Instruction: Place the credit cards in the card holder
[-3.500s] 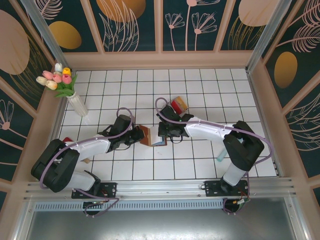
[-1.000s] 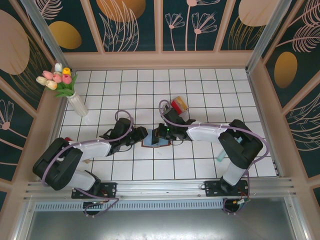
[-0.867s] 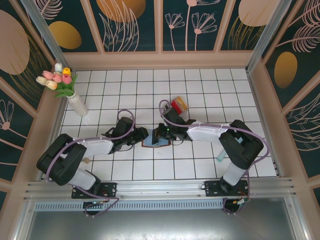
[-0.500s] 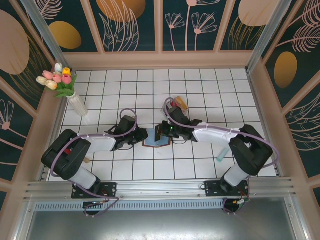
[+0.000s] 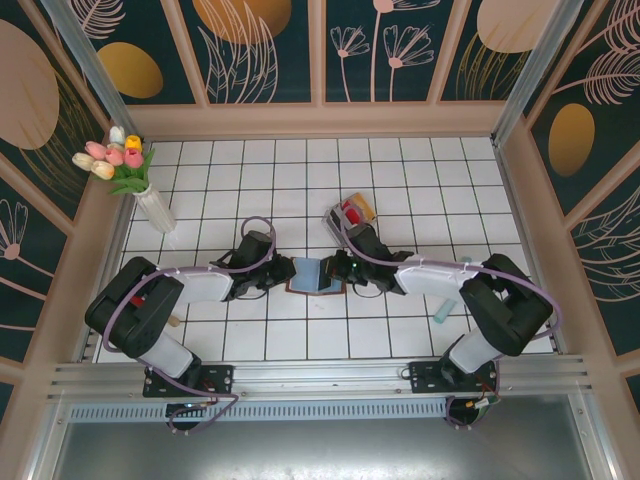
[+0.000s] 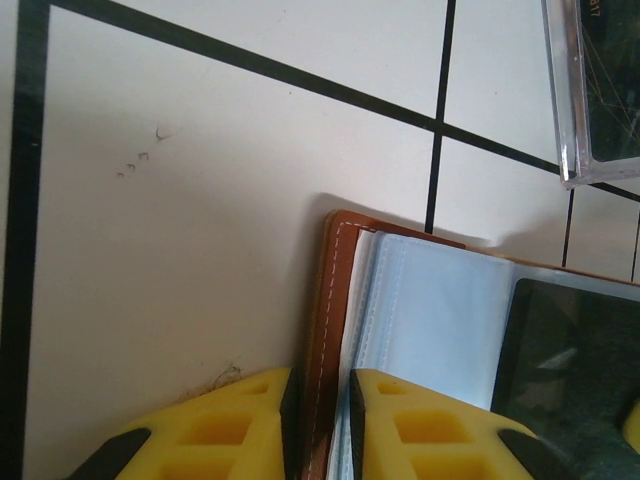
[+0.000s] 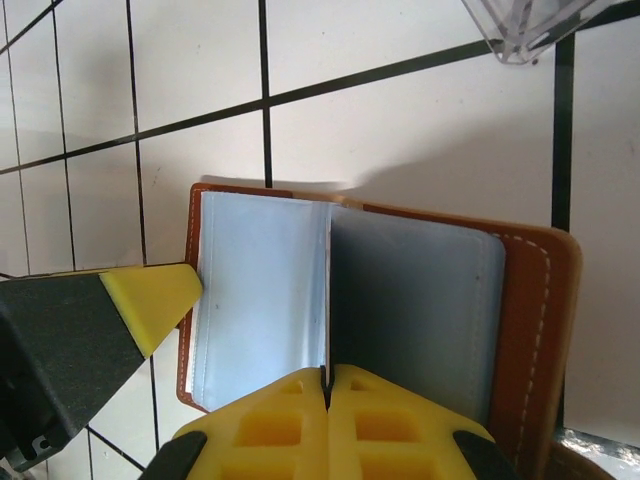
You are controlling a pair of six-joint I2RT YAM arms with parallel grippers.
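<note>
Card holder (image 5: pixel 312 276): open flat, mid-table, on white tiled table (image 5: pixel 400 170); both ends covered by the grippers.
Left gripper (image 6: pixel 320 425): clamped on the card holder's brown leather edge; fingers cut off by the frame.
Right gripper (image 7: pixel 326 420): fingers pressed together at the sleeve fold; any hold unclear.
Credit cards (image 5: pixel 356 210): red and orange, in clear tray (image 7: pixel 525 28), partly behind a cable.
Walls: dark floral panels (image 5: pixel 390 50).

no legible text, labels or numbers except a small number ending in "17" on the dark card in the clear tray

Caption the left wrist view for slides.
Left gripper pinching the brown cover edge of the open card holder, clear sleeves exposed, on a white tiled table.
</note>
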